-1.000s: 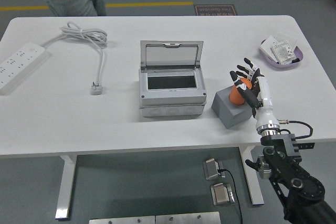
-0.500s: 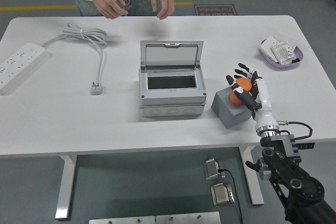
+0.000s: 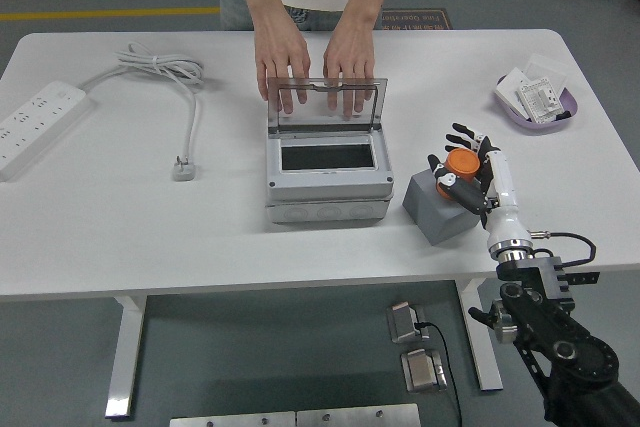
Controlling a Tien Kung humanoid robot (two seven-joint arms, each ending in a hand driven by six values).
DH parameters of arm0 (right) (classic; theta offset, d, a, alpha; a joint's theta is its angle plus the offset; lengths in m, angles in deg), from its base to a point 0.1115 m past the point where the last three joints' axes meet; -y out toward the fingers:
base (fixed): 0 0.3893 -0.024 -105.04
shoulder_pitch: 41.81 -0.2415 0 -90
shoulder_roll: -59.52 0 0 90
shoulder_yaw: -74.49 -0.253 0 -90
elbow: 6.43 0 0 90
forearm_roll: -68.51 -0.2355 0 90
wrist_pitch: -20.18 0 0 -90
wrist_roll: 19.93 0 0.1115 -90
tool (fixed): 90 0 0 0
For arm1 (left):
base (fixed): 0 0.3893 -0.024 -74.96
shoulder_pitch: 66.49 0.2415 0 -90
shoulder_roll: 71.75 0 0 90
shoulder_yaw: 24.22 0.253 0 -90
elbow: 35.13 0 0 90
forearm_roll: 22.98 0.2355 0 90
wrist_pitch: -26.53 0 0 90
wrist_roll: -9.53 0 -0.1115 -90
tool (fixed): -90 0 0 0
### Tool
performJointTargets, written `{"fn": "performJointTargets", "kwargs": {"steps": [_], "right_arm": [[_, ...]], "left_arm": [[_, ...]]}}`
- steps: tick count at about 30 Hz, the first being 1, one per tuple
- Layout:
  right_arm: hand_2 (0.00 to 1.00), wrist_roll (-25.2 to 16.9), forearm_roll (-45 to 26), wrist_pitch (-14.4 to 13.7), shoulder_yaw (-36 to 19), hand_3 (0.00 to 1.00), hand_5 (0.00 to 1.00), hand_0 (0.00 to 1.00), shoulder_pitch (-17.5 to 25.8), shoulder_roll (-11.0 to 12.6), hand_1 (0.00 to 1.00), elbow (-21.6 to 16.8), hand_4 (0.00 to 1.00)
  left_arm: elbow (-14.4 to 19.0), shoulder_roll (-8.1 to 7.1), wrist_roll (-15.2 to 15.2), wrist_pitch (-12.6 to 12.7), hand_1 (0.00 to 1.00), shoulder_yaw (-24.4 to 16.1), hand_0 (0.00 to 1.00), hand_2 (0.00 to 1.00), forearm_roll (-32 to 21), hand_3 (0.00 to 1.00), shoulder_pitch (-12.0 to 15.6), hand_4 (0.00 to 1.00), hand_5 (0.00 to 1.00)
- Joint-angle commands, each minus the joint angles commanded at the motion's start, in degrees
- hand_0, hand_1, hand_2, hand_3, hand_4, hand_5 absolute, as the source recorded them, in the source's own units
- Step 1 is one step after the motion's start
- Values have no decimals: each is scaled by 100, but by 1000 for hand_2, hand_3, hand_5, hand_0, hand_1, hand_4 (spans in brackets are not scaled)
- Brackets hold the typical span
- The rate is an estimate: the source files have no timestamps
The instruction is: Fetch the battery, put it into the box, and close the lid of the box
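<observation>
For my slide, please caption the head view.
Right hand grips orange battery above grey block; person's hands hold box lid.

The orange battery (image 3: 461,164) stands on a grey block (image 3: 438,207), right of the grey box (image 3: 327,172), whose clear lid (image 3: 325,102) stands open.

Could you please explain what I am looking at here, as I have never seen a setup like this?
This is one view from a camera high on a humanoid robot, looking down over a white table. Its right hand, black and white with five fingers, grips an orange battery above a grey block. The left arm is out of view. In the middle stands a grey box with its clear lid raised; a person's hands rest behind it. A power strip, a cable and a purple tray also lie there.
</observation>
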Motion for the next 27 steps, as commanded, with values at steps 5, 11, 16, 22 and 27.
{"fn": "performJointTargets", "kwargs": {"steps": [5, 11, 16, 22, 27], "right_arm": [[633, 34, 18, -27, 46, 697, 116, 596, -5, 5, 673, 0, 740], [628, 62, 5, -34, 99, 680, 100, 595, -8, 14, 670, -24, 727], [580, 76, -35, -14, 116, 639, 72, 573, -11, 17, 641, -47, 690], [531, 56, -123, -25, 127, 551, 72, 541, -14, 22, 596, -51, 473], [511, 58, -179, -28, 155, 526, 40, 541, -12, 21, 563, -44, 401]], "left_arm": [[0, -6, -6, 8, 739, -7, 734, 716, 16, 782, -11, 818, 516], [0, -13, -9, 17, 739, -13, 733, 716, 21, 782, -17, 820, 512], [0, -11, -15, 23, 738, -6, 731, 717, 19, 781, -18, 821, 508], [0, -17, -21, 29, 738, -4, 731, 717, 22, 781, -22, 823, 507], [0, -16, -27, 34, 739, -2, 731, 718, 25, 781, -24, 825, 505]]}}
